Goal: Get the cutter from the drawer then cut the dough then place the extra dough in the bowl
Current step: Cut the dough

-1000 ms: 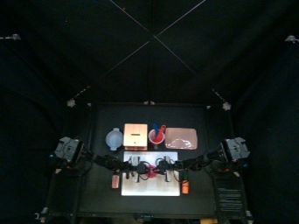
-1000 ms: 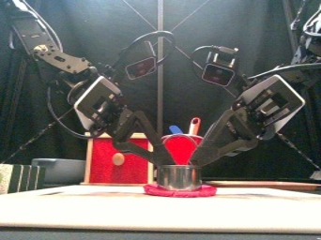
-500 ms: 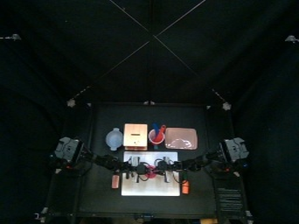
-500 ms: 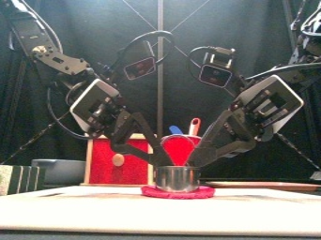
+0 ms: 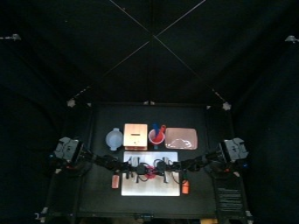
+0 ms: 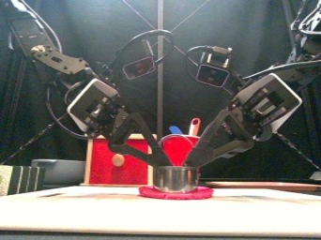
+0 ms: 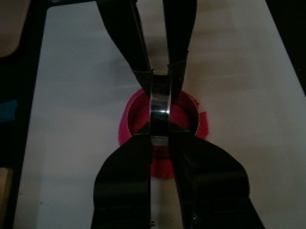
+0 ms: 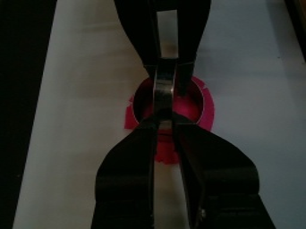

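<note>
The round metal cutter (image 6: 177,178) stands on the flat red dough (image 6: 175,192) in the middle of the white cutting board (image 6: 75,202). My left gripper (image 6: 156,165) comes down at a slant onto the left end of the cutter's band handle, shut on it. My right gripper (image 6: 198,166) mirrors it on the right end of the band handle, also shut. In the left wrist view the left gripper (image 7: 159,134) pinches a thin metal edge over the dough (image 7: 194,121). The right wrist view shows the right gripper (image 8: 163,116) doing the same above the dough (image 8: 201,103). The cutter's metal band handle shows between the jaws in both wrist views.
Behind the board, from left to right in the top view, stand the blue-grey bowl (image 5: 114,138), the wooden box (image 5: 136,135) with its red drawer front (image 6: 116,157), the red cup (image 5: 156,136) with toy knives, and the pink tray (image 5: 184,137).
Both arms have shifted very slightly down; the jaws keep their hold and the cutter stays on the dough.
</note>
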